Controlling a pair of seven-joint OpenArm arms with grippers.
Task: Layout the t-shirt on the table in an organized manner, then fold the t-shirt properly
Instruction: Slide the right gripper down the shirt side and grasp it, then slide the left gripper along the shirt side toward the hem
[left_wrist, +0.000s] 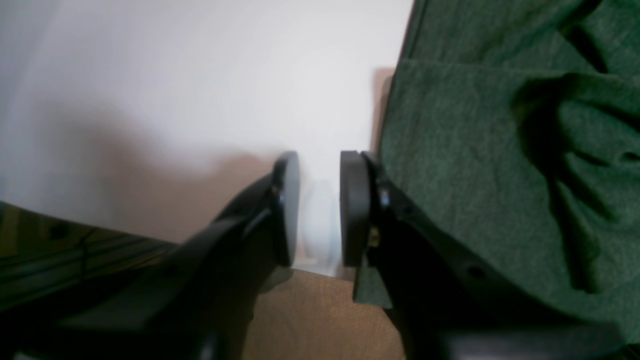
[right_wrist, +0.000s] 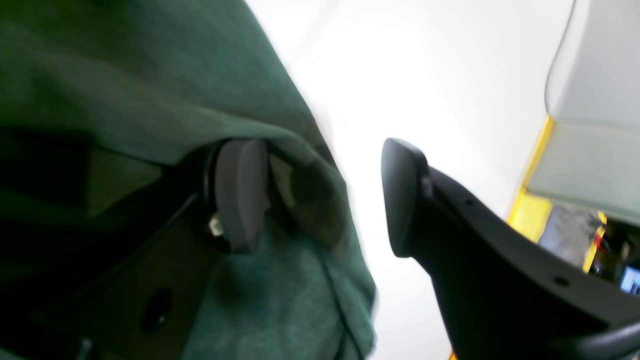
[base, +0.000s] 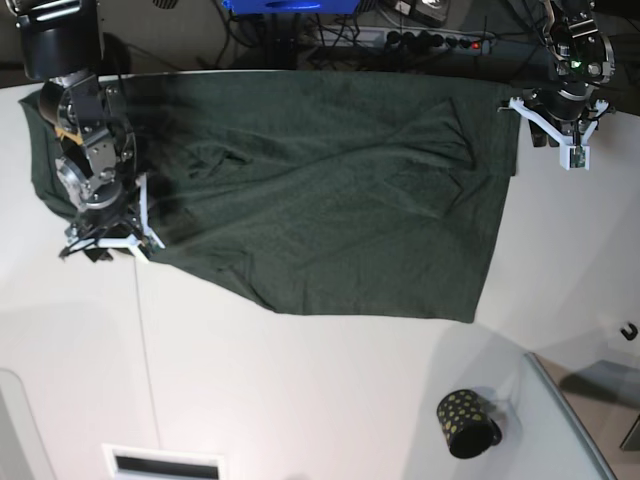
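Note:
The dark green t-shirt (base: 320, 200) lies spread across the far half of the white table (base: 300, 400), with loose wrinkles and an uneven near hem. My right gripper (base: 105, 240) sits at the shirt's left edge. In its wrist view the right gripper (right_wrist: 320, 195) is open wide, with the t-shirt (right_wrist: 150, 75) draped over one finger pad (right_wrist: 240, 195) and its edge lying between the jaws. My left gripper (base: 560, 135) hovers at the shirt's far right corner. Its wrist view shows the left gripper (left_wrist: 320, 205) narrowly open on nothing, beside the t-shirt (left_wrist: 475, 165).
A small black cup with gold dots (base: 465, 422) stands near the front right. A thin dark seam (base: 145, 350) runs down the table on the left. A grey panel (base: 580, 430) sits at the lower right corner. Cables and a power strip (base: 430, 40) lie behind the table.

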